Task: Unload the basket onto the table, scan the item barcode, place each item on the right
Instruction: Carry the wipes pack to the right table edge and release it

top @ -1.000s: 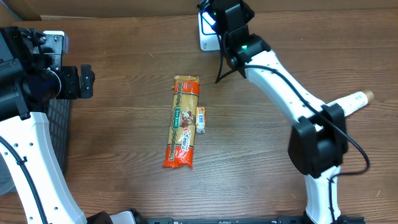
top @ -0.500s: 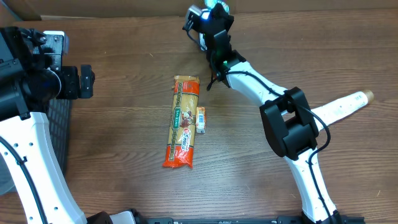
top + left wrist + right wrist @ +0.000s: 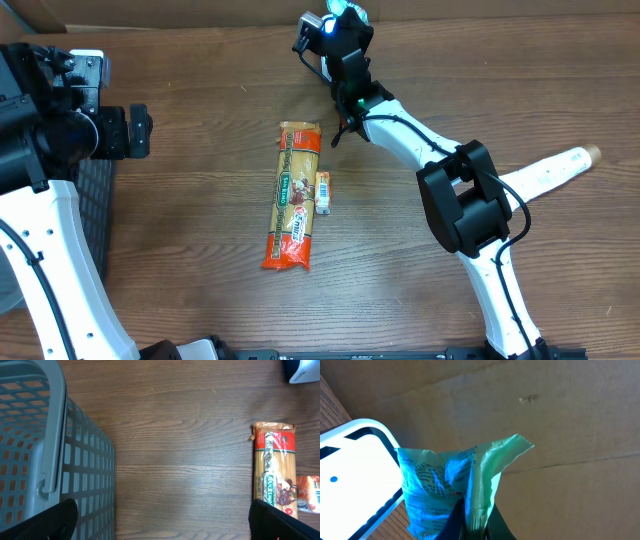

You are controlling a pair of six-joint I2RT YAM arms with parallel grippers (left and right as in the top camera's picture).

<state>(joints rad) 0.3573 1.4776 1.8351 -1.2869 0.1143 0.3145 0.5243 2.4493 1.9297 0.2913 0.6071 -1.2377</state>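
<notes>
My right gripper (image 3: 477, 521) is shut on the crimped edge of a green-and-blue packet (image 3: 445, 485), which glows in teal light. It holds the packet upright just right of the white scanner (image 3: 350, 470), in front of a cardboard wall. From overhead, this gripper (image 3: 340, 22) is at the table's back edge, and a little of the lit packet (image 3: 347, 8) shows above it. My left gripper (image 3: 162, 525) is open over bare wood beside the basket, nothing between its fingers (image 3: 55, 520).
A long orange pasta packet (image 3: 293, 195) lies mid-table with a small orange packet (image 3: 324, 192) beside it. A grey mesh basket (image 3: 50, 435) stands at the left under my left arm. The scanner's corner (image 3: 302, 372) shows in the left wrist view.
The right arm swung its wrist a little left at the back edge and its elbow folded inward, carrying the packet in to the scanner. Since half a second ago it is still. Left arm unchanged.
</notes>
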